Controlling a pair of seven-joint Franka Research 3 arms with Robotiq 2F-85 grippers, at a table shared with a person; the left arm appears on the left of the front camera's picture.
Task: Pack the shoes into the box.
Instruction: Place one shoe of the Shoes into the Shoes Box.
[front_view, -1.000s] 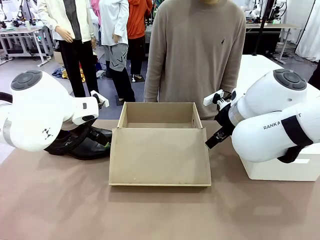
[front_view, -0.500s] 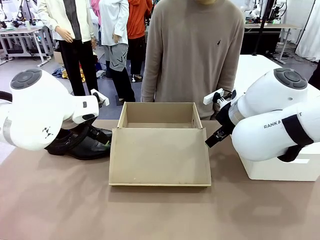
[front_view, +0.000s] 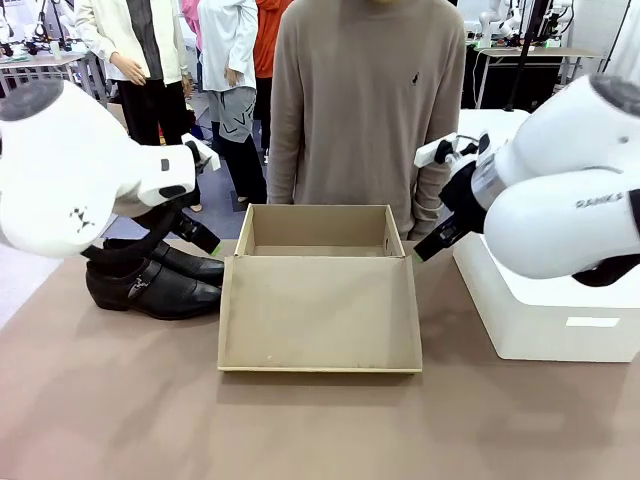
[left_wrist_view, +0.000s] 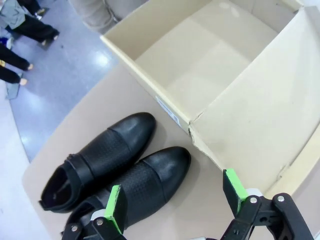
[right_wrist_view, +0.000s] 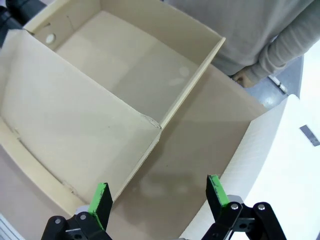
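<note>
Left of the box (front_view: 318, 310), shoes (front_view: 155, 282) lay side by side, more exposed than a second before, left gripper (left_wrist_view: 172, 200) raised, jaws apart above them, wrist view revealing smooth toes, right gripper (right_wrist_view: 157, 197) spread over table (right_wrist_view: 200, 150) by box corner

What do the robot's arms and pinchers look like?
The left arm and right arm are fat, rounded and shiny white, the right one with grey lettering. The left gripper and right gripper are black with bright green pads.
</note>
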